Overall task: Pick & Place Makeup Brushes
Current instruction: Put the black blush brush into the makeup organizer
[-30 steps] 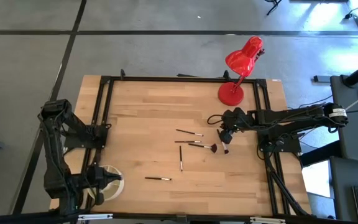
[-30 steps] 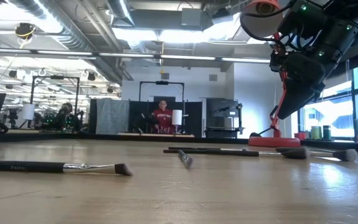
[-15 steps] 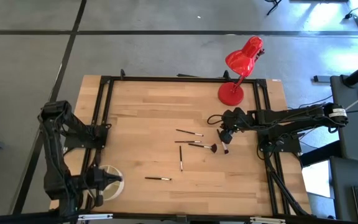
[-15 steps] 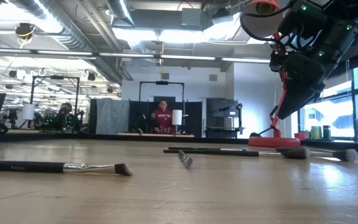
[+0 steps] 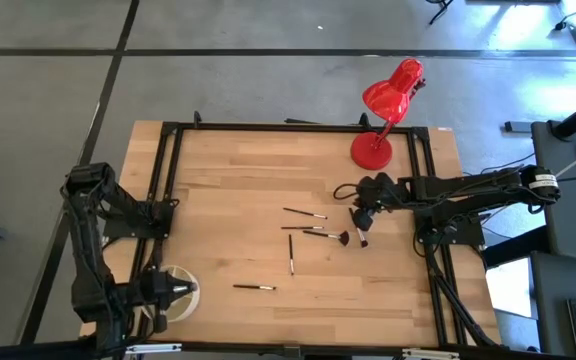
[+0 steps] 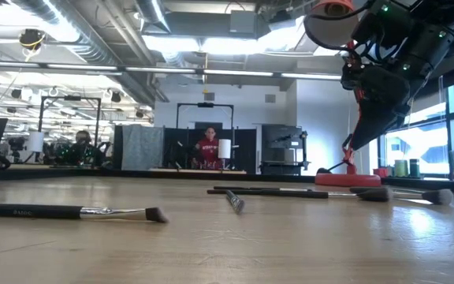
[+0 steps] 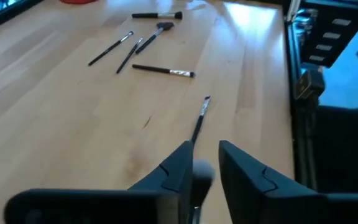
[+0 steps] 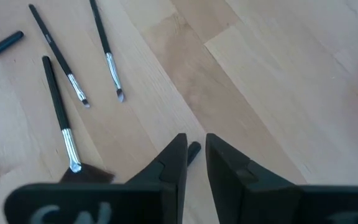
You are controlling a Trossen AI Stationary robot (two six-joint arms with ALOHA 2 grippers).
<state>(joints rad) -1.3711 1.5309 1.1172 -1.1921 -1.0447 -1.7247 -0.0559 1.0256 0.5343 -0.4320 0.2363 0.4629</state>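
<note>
Six thin dark makeup brushes lie flat on the wooden table. In the high view one lies at the near left (image 5: pixel 254 287), one at the middle (image 5: pixel 291 255), two lie farther back (image 5: pixel 305 213) (image 5: pixel 301 228), and a fan-shaped one (image 5: pixel 330 236) sits beside them. My right gripper (image 5: pixel 360 218) (image 6: pixel 369 138) hovers over the sixth brush (image 5: pixel 360 238), clear of it, with only a narrow gap between its fingers. That brush's dark handle end (image 8: pixel 193 149) shows below the gap. My left gripper (image 5: pixel 173 293) (image 7: pixel 205 149) is opening to let go of a brush at a white cup (image 5: pixel 186 300), fingers close together.
A red desk lamp (image 5: pixel 373 150) stands at the table's far right, just behind my right arm. Black frame rails run along the table's left, right and far edges. Bare wood lies between the brushes and the cup. A person stands far off in the room behind (image 6: pixel 206 150).
</note>
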